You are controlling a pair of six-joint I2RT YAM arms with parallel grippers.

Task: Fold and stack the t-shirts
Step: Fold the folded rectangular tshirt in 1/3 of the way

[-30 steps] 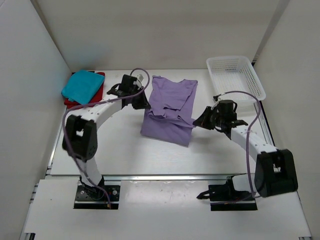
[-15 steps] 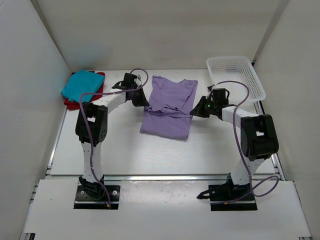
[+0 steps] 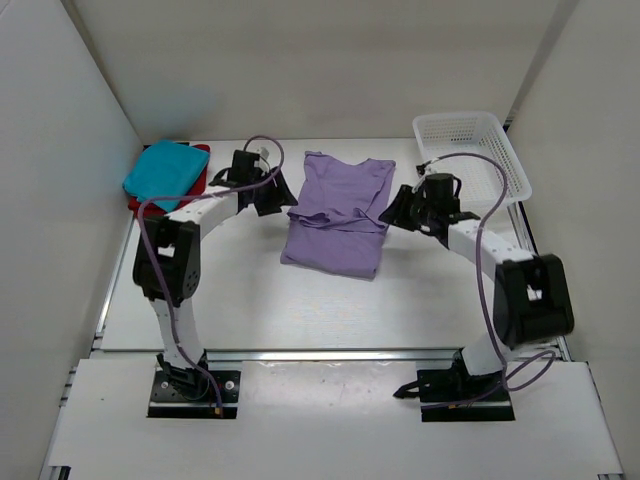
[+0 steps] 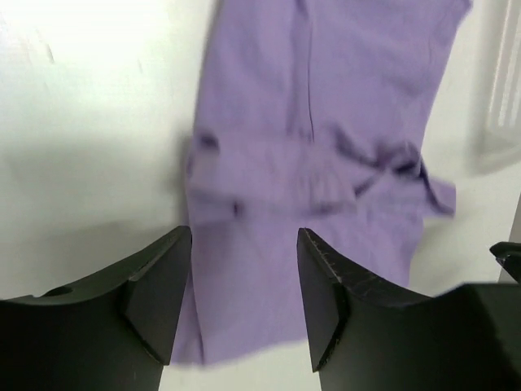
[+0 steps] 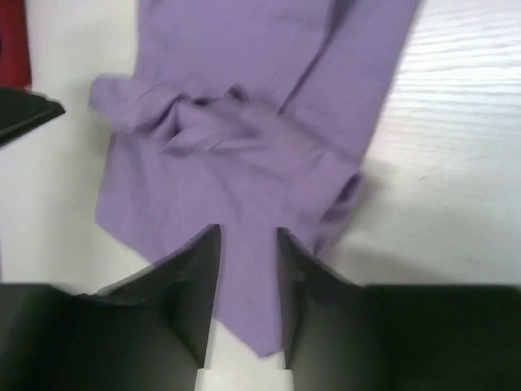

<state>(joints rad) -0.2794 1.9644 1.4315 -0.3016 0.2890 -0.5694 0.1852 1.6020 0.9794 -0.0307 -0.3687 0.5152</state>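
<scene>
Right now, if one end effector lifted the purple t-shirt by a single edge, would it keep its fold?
Probably not. The purple t-shirt lies flat and limp, with rumpled creases across its middle, so it is likely floppy and a single-edge lift would probably undo the fold. It looks thin and light, so if pushed it would likely bunch up rather than slide whole.

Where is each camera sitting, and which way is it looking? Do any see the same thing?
Top camera: high above and behind the arm bases, looking down on the table; both whole arms show.
Left wrist camera: on the left arm, looking down at the purple t-shirt; the left end effector shows.
Right wrist camera: on the right arm, facing that shirt from the other side; the right end effector shows.
Shared: all three see the purple t-shirt's bunched fold.
</scene>
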